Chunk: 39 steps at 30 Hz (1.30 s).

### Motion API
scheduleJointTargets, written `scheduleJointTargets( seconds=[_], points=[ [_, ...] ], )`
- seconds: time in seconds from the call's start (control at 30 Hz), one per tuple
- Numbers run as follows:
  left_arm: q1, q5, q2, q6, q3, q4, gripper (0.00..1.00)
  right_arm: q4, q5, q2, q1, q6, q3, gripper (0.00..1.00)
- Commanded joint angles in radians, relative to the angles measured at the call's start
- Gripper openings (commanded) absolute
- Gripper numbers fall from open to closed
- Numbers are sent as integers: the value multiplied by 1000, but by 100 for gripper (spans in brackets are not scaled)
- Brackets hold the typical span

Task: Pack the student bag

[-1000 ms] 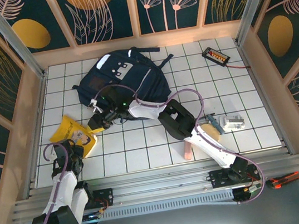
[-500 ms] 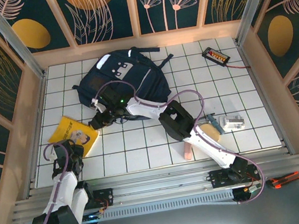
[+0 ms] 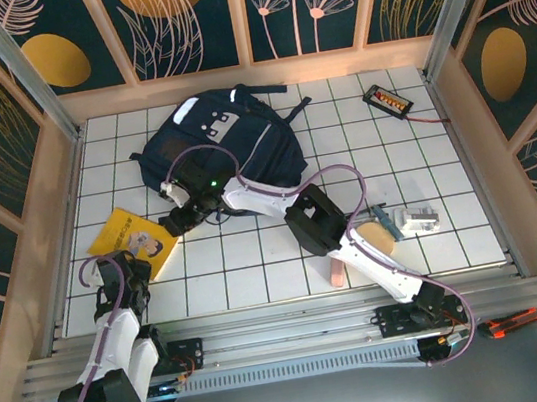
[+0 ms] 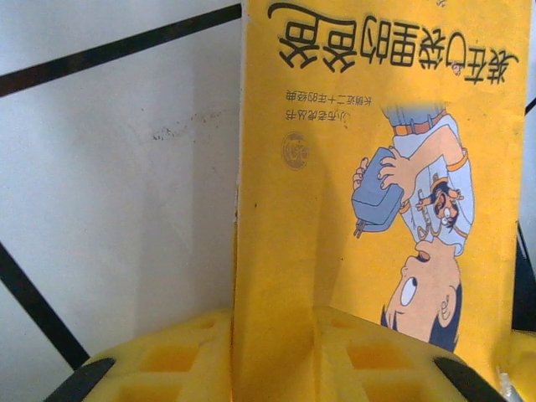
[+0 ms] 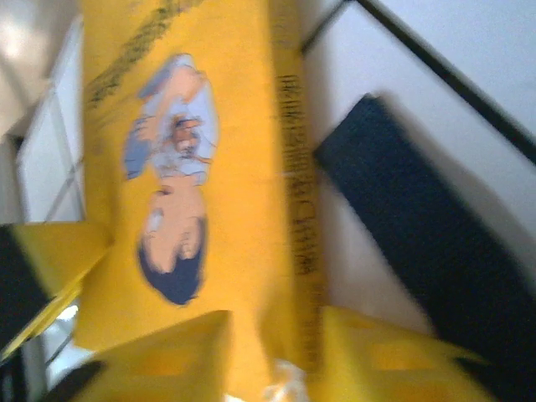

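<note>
The right pincer (image 3: 176,217) hangs over the far right corner of the yellow book (image 3: 133,243). In its wrist view the two yellow fingers (image 5: 159,356) stand a narrow gap apart with the book's printed spine running up between them. That picture is smeared, so I cannot tell whether they bite the spine or only straddle it.

The left pincer (image 3: 120,272) sits at the book's near edge. Its wrist view shows much the same thing: a slim gap between the fingers (image 4: 167,360), filled by the yellow cover, with the book's left edge running along the inner side of one finger. I cannot tell whether there is a grip here either.

The book lies flat on the counter (image 3: 287,259), cover up, its long axis slanting from far-left to near-right. Just off its spine side a dark navy band (image 5: 410,251) lies on the tiles, probably one of the bag's straps.

The student bag (image 3: 230,146) lies beyond the book's far right corner, close by but not touching it. Its patched pocket faces up and its long axis runs roughly from left to right. From the right pincer the bag is just ahead and to the right. From the left pincer it lies across the width of the book.

By my judgement the right arm is much the nearer of the two, and the book would have to travel mostly across its own long axis towards the bag. No opening can be made out on the bag, so where the book would enter is unclear.
</note>
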Motion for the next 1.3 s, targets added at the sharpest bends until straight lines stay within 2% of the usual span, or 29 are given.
scheduleJointTargets(
  seconds=[0.0, 0.1, 0.3, 0.37, 0.4, 0.43, 0.5, 0.63, 0.8, 0.87, 0.97, 1.1, 1.13, 1.2, 1.27],
  points=[
    [-74, 312, 48, 27, -66, 40, 24, -252, -81, 3, 144, -65, -100, 20],
    [-92, 347, 37, 26, -64, 49, 16, -213, -65, -116, 140, -61, -241, 10],
    [-145, 456, 7, -30, -63, 55, 11, -186, -121, -346, 113, -39, -510, 11],
    [-150, 473, -12, -43, -70, 45, 11, -132, -177, -390, 92, -16, -606, 19],
    [-150, 468, -20, -47, -73, 32, 11, -110, -174, -397, 76, 5, -634, 33],
    [-150, 455, -25, -52, -76, 17, 16, -101, -152, -395, 60, 20, -642, 48],
    [-150, 419, -27, -58, -74, -19, 32, -89, -112, -382, 26, 50, -629, 63],
    [-150, 339, -30, -62, -53, -75, 46, -54, -87, -366, -26, 118, -588, 67],
    [-150, 263, -29, -59, -48, -86, 46, -90, -38, -304, -32, 129, -500, 67],
    [-150, 264, 13, -38, -54, -47, 44, -78, -51, -279, -30, 131, -479, 66],
    [-150, 311, 138, 3, -61, 59, 35, -9, -157, -261, -22, 152, -462, 58],
    [-150, 364, 264, 34, -52, 138, 30, 165, -231, -351, -12, 214, -546, 51],
    [-150, 362, 261, 35, -48, 132, 29, 210, -236, -377, -14, 241, -581, 45],
    [-150, 352, 224, 36, -44, 115, 29, 279, -230, -419, -18, 295, -645, 21],
    [-150, 340, 179, 32, -43, 90, 29, 266, -211, -421, -20, 300, -654, 0]
  ],
)
